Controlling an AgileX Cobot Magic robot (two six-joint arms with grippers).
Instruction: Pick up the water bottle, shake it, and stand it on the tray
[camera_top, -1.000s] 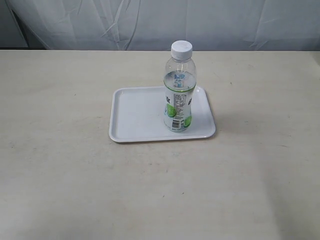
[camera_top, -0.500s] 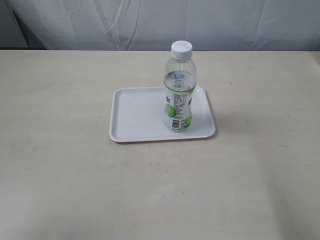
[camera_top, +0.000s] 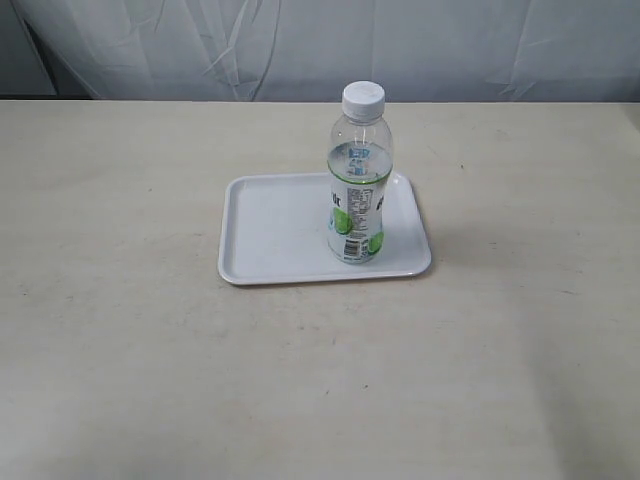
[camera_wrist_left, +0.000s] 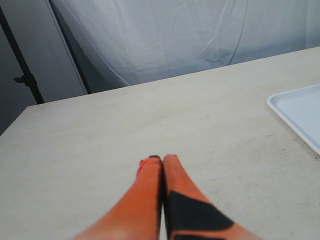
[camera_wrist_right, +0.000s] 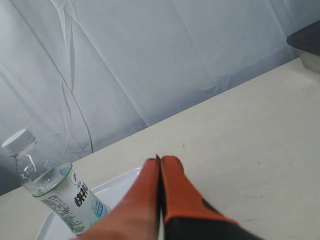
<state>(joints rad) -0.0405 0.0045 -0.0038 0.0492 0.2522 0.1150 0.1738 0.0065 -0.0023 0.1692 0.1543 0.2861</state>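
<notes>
You have the water bottle (camera_top: 358, 185) standing upright on the tray (camera_top: 275, 225), white cap (camera_top: 362, 98) on top. It sits on the tray's right half, closer to the near rim than the far one. The tray lies flat around the middle of the bench (camera_top: 120, 350), its long side running left to right.

Your left gripper (camera_wrist_left: 161, 161) has its orange jaws pressed together with no gap between them, and they hold nothing. They hang over bare bench, with a corner of the tray well apart from them. Your right gripper (camera_wrist_right: 159, 161) is the same, jaws closed tip to tip and empty. In the right wrist view the bottle and the tray rim lie beyond the jaws and off to one side, touching neither. A pale curtain (camera_top: 300, 45) hangs behind the bench's far edge.
</notes>
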